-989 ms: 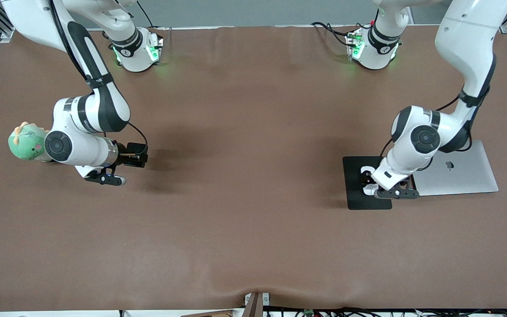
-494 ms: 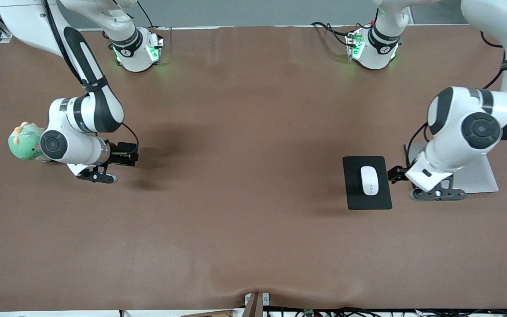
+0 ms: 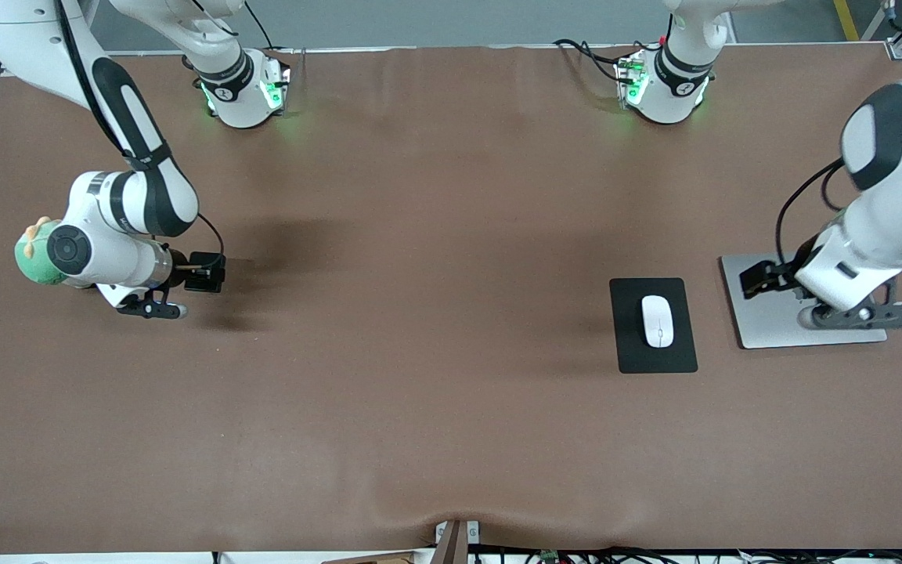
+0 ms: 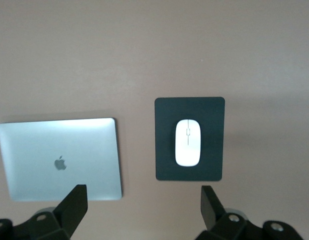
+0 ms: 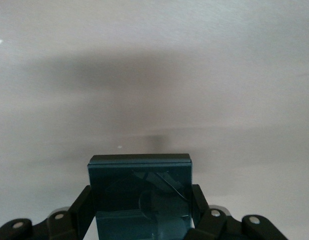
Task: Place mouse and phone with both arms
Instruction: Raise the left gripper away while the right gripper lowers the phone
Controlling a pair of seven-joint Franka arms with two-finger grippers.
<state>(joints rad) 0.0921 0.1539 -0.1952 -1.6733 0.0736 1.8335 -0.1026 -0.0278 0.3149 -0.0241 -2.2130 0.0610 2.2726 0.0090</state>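
Note:
The white mouse (image 3: 657,320) lies on the black mat (image 3: 629,348), free of any gripper; it also shows in the left wrist view (image 4: 187,142). My left gripper (image 3: 758,279) is open and empty, up over the silver laptop (image 3: 768,333); the left wrist view shows its gripper (image 4: 143,210) with fingers (image 4: 73,206) wide apart. My right gripper (image 3: 197,276) is shut on the black phone (image 3: 208,271) over bare table beside a green plush toy. In the right wrist view the phone (image 5: 139,192) fills the gripper (image 5: 140,215).
A green plush toy (image 3: 34,257) sits at the right arm's end of the table, partly hidden by that arm. The closed laptop (image 4: 59,157) lies beside the mat (image 4: 164,165), toward the left arm's end. Brown cloth covers the table (image 3: 435,352).
My left gripper rose from above the mouse on the mat and moved toward the left arm's end, over the laptop. My right gripper shifted slightly toward the plush toy with the phone.

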